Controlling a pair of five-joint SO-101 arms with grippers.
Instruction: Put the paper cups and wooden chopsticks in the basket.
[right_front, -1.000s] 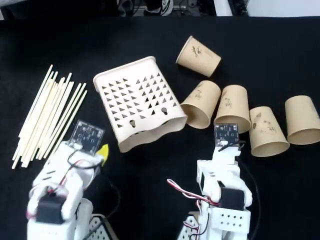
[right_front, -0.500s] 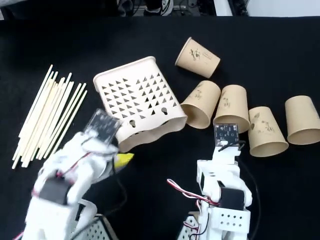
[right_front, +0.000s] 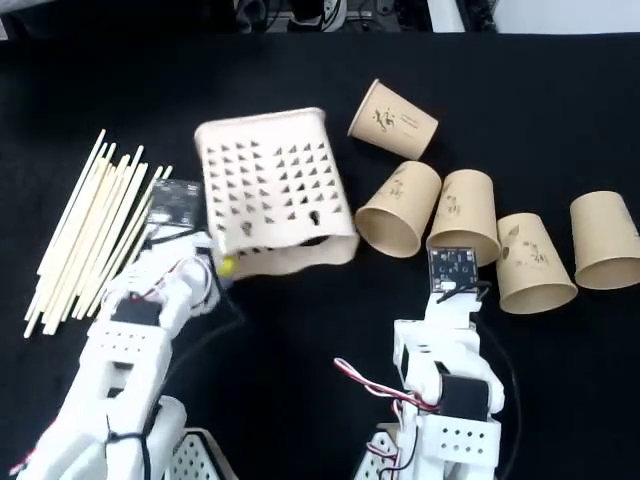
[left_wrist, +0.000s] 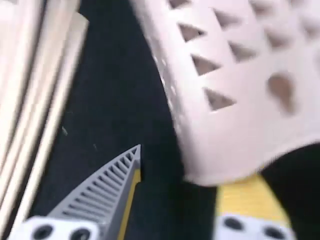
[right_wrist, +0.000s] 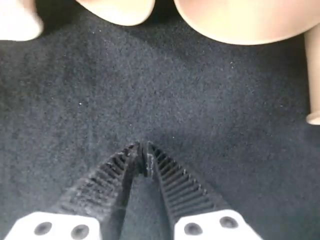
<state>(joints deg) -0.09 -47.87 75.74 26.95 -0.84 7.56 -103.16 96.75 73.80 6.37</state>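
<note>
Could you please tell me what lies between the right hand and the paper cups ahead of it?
The stretch is bare: the right wrist view shows plain black tabletop between the shut right hand and the tan paper cups.

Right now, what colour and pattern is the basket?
Cream basket, its wall perforated with rows of small triangular cut-outs. Shows best in the high view.

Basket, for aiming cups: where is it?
High view: the basket lies left of centre, between the chopsticks and the paper cups, left gripper at its corner.
</note>
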